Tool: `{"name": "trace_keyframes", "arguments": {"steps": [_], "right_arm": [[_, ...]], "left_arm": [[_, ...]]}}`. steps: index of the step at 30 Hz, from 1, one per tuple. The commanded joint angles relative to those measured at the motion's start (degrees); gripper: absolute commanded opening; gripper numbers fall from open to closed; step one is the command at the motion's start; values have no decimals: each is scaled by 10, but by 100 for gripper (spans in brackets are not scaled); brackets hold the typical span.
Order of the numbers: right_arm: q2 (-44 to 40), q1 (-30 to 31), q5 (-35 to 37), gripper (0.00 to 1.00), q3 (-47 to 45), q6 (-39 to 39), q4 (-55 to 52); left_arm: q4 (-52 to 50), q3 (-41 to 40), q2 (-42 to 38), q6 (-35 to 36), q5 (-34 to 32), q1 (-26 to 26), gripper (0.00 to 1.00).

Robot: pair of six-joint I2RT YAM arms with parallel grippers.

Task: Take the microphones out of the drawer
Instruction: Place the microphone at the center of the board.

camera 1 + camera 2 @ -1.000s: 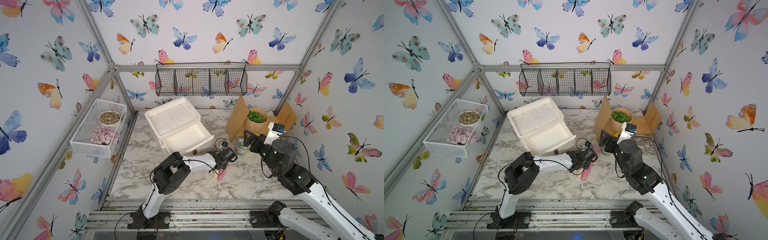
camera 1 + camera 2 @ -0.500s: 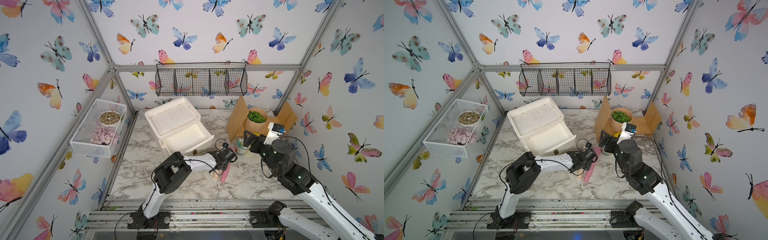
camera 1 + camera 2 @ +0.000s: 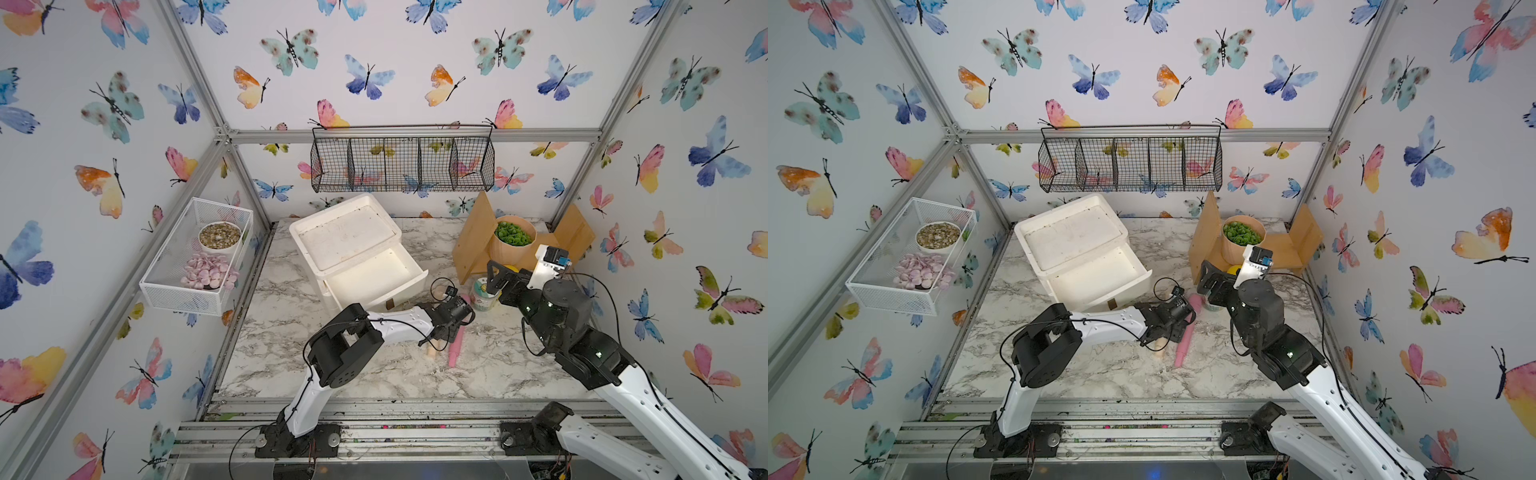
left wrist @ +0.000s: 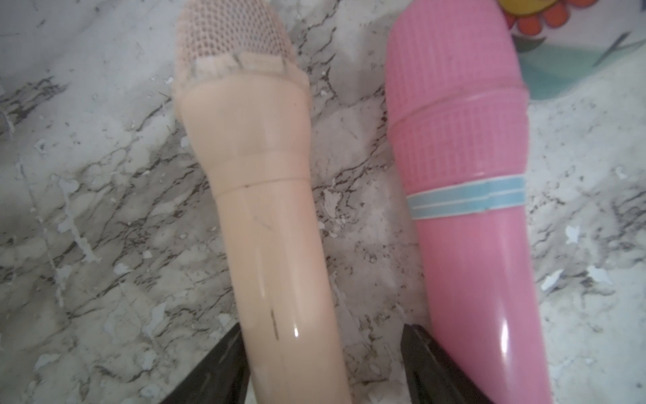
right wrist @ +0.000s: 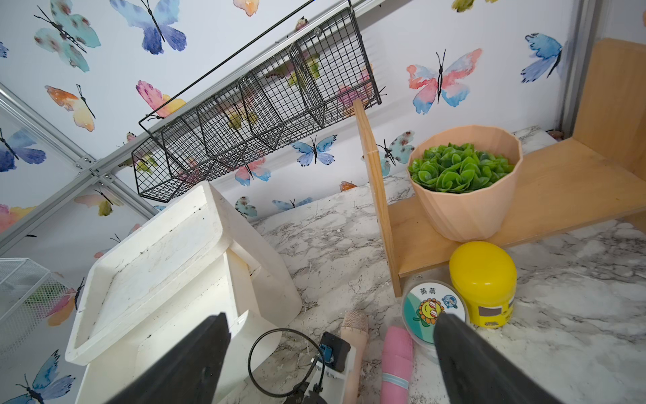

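On the marble tabletop [image 3: 374, 374], outside the drawer [image 3: 374, 276], the beige microphone [image 4: 265, 217] lies between the spread jaws of the left gripper [image 4: 321, 328].
One jaw sits right at the handle's side. The other stands in the gap to a pink microphone [image 4: 465, 196] lying just beside it, and in both top views the wrist covers most of the beige one. Past their heads are a sunflower-lidded tub [image 5: 433, 307] and a yellow jar [image 5: 484, 280], with the right gripper [image 5: 332, 316] near them, wide apart and holding nothing. Further back the drawer stands open in its white cabinet [image 3: 345, 237], then a wooden shelf [image 3: 473, 241] with a potted plant [image 3: 513, 239], and a black wire basket [image 3: 403, 164] on the wall.
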Motion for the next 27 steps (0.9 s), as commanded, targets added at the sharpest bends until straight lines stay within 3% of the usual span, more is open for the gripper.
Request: {"name": "trace_keyframes", "arguments": {"steps": [1,6,12,16,23,27], "right_arm": [[6,-2,-13,98,16,-2,-9],[17,-2,-22,98,30,-22,-17],[58,-1,40,99,96,-47,-96],[69,-1,45,99,114,-71,-106],[103,-2,-55,75,116,-92,-106],[121,-2,-138,53,108,-105,-91]], "left_arm": [[-24,30,-16,1,-11,3,71],[-38,51,-54,4,-10,3,70],[-39,42,-124,12,2,3,70],[-41,31,-174,21,1,4,70],[-68,56,-258,59,-45,19,70],[-82,63,-311,73,-47,67,72]]}}
